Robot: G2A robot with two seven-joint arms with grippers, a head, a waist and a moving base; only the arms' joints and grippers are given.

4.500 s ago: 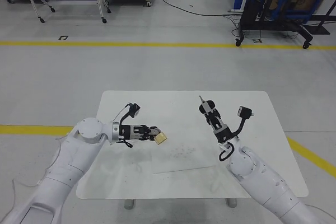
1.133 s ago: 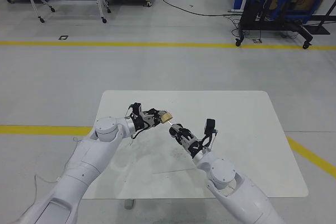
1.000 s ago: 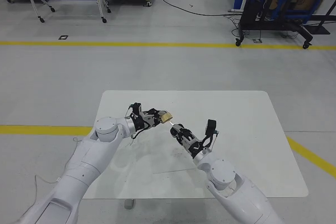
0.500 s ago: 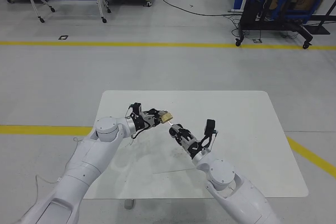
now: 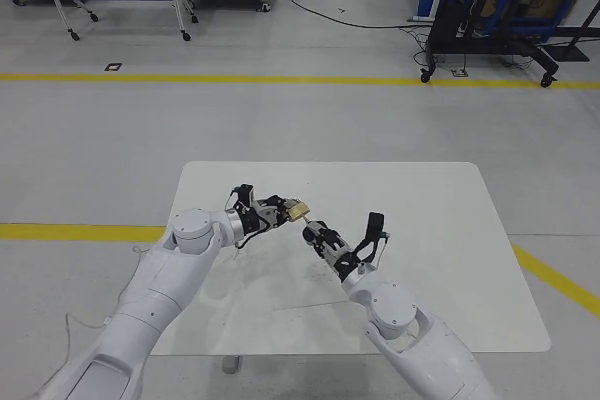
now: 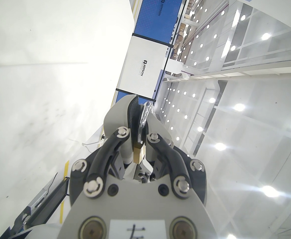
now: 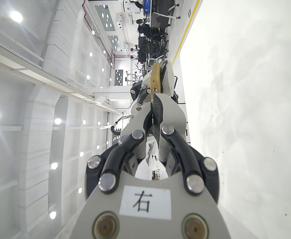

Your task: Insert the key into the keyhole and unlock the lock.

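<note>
1 labelled left hand grips a lock.

White table, grey floor with yellow lines, dark wheeled rack beyond

Light: bright, even, overhead. Ceiling lamps flare starlike in wrist views. Table, 6 o'clock in top view, washed white.

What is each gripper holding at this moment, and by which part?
The left gripper clamps the brass padlock, with its keyhole end sticking out. The right gripper pinches the key by its head.
</note>
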